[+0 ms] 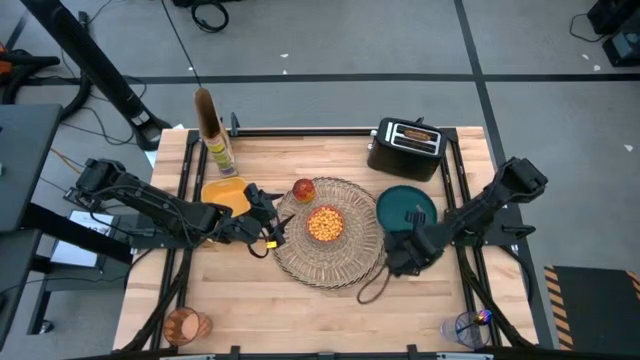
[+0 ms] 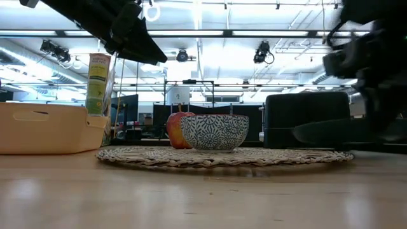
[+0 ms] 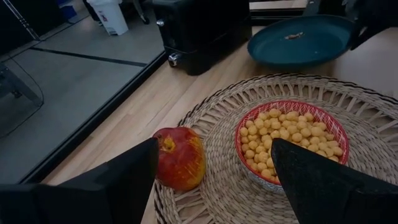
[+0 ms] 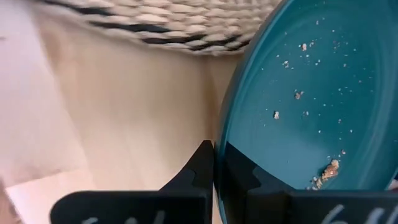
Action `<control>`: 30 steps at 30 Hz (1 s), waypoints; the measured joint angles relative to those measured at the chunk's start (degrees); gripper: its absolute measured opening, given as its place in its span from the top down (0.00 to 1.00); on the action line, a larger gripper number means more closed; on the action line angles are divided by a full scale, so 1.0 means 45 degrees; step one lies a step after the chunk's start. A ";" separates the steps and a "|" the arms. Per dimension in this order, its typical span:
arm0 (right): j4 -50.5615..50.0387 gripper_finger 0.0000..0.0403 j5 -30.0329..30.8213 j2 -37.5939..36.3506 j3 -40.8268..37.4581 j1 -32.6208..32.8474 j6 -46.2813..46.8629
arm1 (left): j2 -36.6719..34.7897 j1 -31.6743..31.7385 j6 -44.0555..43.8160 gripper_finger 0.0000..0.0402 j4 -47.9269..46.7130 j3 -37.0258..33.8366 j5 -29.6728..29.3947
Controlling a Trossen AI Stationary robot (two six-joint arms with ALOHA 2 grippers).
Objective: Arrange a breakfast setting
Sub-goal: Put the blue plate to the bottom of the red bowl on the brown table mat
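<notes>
A round woven placemat [image 1: 330, 250] lies mid-table. On it stand a bowl of yellow cereal balls [image 1: 325, 223] and a red apple [image 1: 304, 189]. A teal plate [image 1: 407, 205] with crumbs sits just beyond the mat's right edge. My right gripper [image 1: 402, 240] is shut on the plate's near rim. My left gripper [image 3: 217, 186] hovers open at the mat's left edge [image 1: 272, 228], its fingers pointing toward the apple [image 3: 180, 158] and the bowl [image 3: 289, 140] and touching neither. My right gripper pinches the teal plate's rim [image 4: 219, 140] between its two fingers, one finger [image 4: 242, 171] over the plate's top face and the other [image 4: 198, 168] outside the rim. The fingers slant steeply down from the table's right side. Whether the plate is lifted clear I cannot tell.
A black toaster [image 1: 405, 148] stands at the far right behind the plate. A yellow tray [image 1: 225, 192] and a tall carton [image 1: 215, 140] stand at the far left. An orange cup [image 1: 185, 325] sits at the near left corner, and a clear cup [image 1: 468, 328] at the near right.
</notes>
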 joint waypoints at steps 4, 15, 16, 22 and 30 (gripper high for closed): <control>-0.0360 0.96 0.0465 0.0000 0.0000 0.1003 0.0633 | 0.0000 0.0000 0.0007 0.21 0.0000 0.0000 0.0000; -0.1978 0.96 0.1475 -0.0189 0.0010 0.3762 -0.0142 | -0.0005 -0.0005 0.0003 0.21 0.0000 0.0000 0.0000; -0.2007 0.96 0.1475 -0.0185 0.0010 0.3972 -0.0318 | -0.0005 0.0000 0.0004 0.21 0.0000 0.0000 0.0000; -0.2007 0.96 0.1937 -0.0188 0.0010 0.5081 -0.1185 | -0.0015 0.0000 0.0002 0.21 0.0021 0.0004 0.0000; -0.2010 0.96 0.2179 -0.0493 0.0355 0.6509 -0.2040 | -0.0015 -0.0003 -0.0001 0.21 0.0034 0.0005 0.0000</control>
